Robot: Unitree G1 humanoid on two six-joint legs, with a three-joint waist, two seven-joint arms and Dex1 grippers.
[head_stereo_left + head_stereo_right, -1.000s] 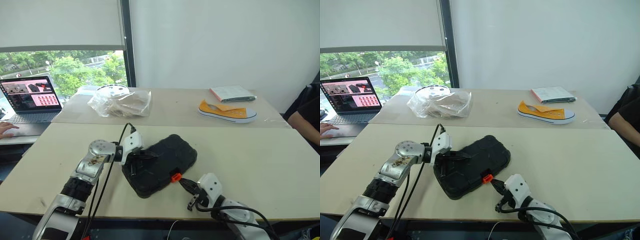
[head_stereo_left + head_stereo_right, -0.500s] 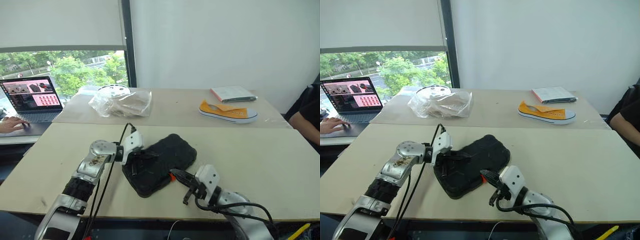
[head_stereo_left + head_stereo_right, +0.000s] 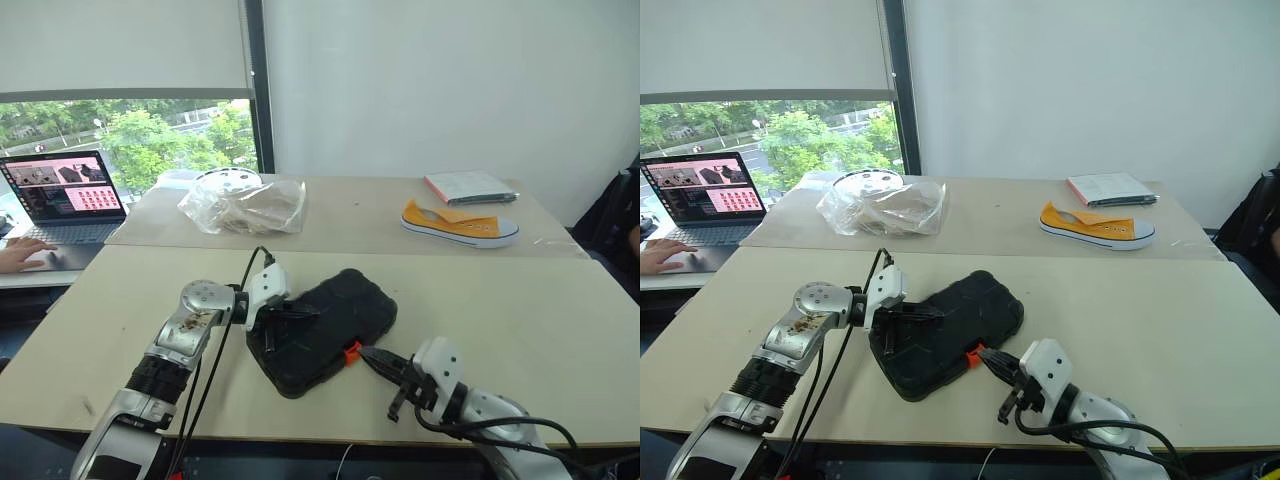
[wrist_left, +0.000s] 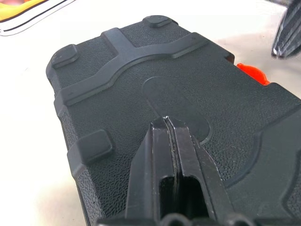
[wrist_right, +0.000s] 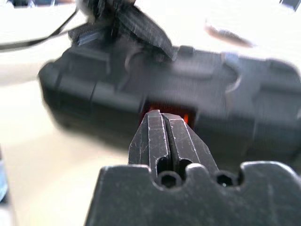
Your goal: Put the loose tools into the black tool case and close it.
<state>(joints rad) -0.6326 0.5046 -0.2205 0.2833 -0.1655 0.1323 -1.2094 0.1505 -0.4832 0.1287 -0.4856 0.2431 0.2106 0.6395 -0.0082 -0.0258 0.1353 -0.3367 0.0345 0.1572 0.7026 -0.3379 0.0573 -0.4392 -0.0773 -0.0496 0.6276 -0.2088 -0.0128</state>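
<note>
Right now my right end effector (image 3: 378, 361) has its two fingers pressed together, the tips hanging just beside the orange latch (image 3: 351, 352) on the near right edge of the black tool case (image 3: 322, 328); from the right wrist view I cannot tell whether the tips touch the latch or stop just short of it. My left end effector (image 4: 168, 123) is also pressed shut, its closed fingers laid flat on the lid from the left side, pinning the case to the table (image 3: 520, 330). The case lies lid side up in the middle of the near table, turned at an angle, and I see no loose tools outside it, so I judge the loading done and the latch the only step left. Beyond it on the far table sit a crumpled plastic bag (image 3: 243, 205), a yellow sneaker (image 3: 459, 223) and a booklet (image 3: 468, 186); at the far left a laptop (image 3: 65, 198) with a person's hand (image 3: 22, 251) on it. What worries me is the push on the latch: closed tips are narrow, and if I come in off-centre they may slide off the orange tab and shove the whole case sideways under my left fingers. If the lid is not fully seated, the latch may not catch, and easing off the left arm would let the lid spring up.
</note>
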